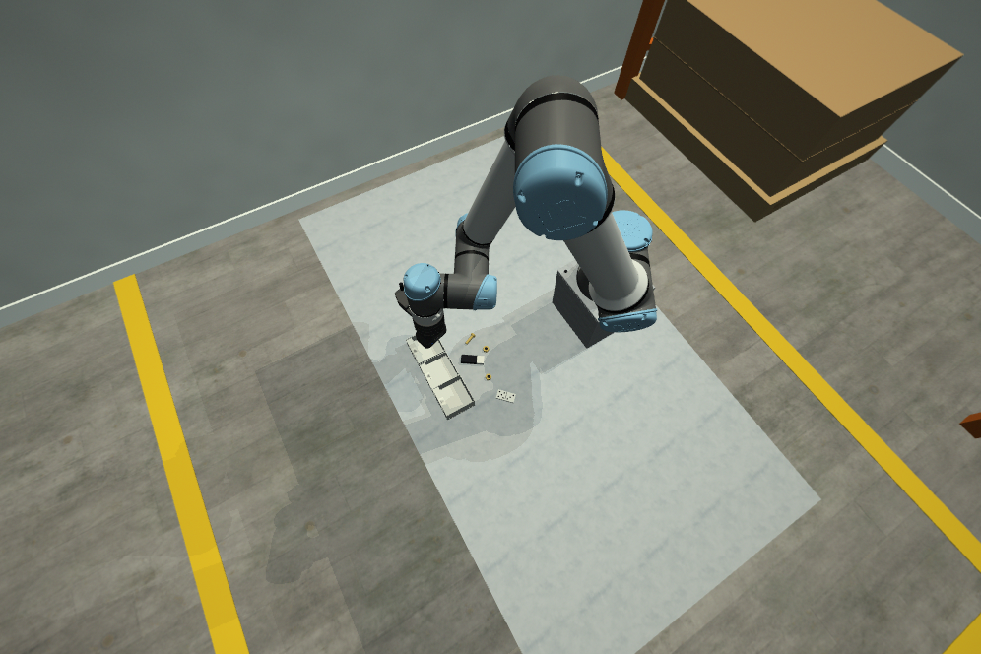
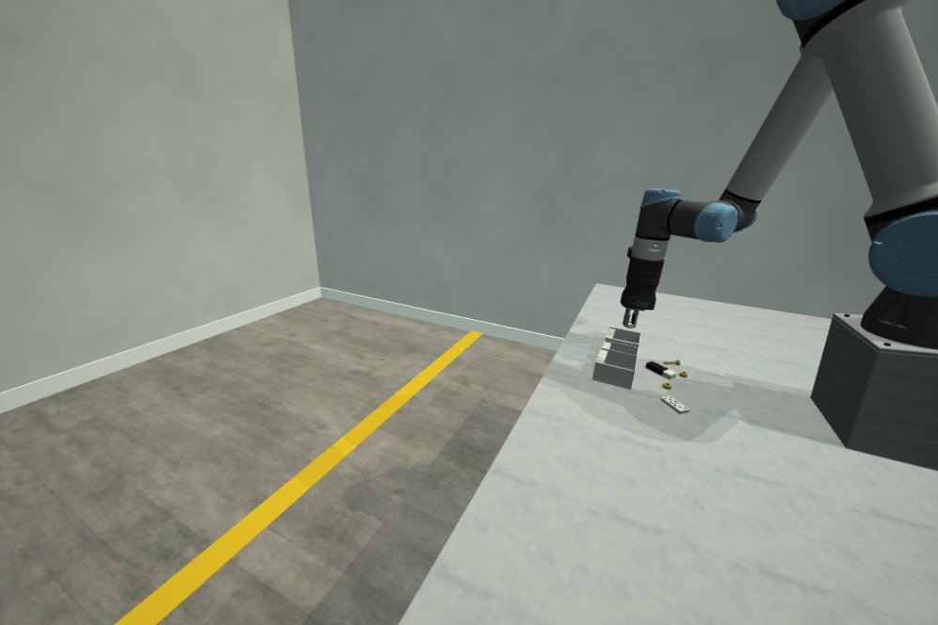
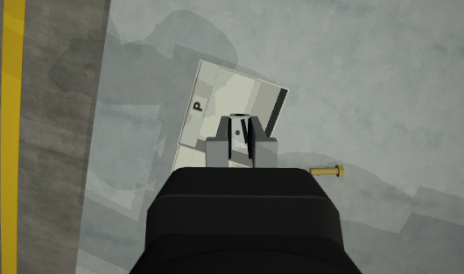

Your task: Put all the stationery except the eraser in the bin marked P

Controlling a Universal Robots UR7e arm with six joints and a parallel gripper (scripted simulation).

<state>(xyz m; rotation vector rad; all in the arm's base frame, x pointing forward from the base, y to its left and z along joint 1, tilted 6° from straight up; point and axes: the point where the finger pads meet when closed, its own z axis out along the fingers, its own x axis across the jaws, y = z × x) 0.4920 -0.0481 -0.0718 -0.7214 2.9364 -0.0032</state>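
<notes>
My gripper (image 3: 239,129) (image 1: 428,339) (image 2: 630,318) is shut on a small grey metal pencil sharpener (image 3: 237,129) with a dark hole in it. It hangs a little above the bin marked P (image 3: 228,90) (image 1: 417,348) (image 2: 622,336), the far end bin of a row of three joined bins (image 1: 447,389) (image 2: 611,372). In the wrist view the P label sits on the bin's left wall, and the sharpener is over the bin's open inside. A black and white eraser (image 1: 472,359) (image 2: 655,367) lies on the table beside the bins.
A brass bolt (image 3: 327,172) (image 1: 470,337) (image 2: 671,361), two brass nuts (image 1: 486,348) (image 1: 488,376) (image 2: 683,374) (image 2: 665,384) and a domino (image 1: 505,395) (image 2: 675,404) lie right of the bins. The robot's base block (image 1: 576,308) (image 2: 883,391) stands further right. The table's edge runs just left of the bins.
</notes>
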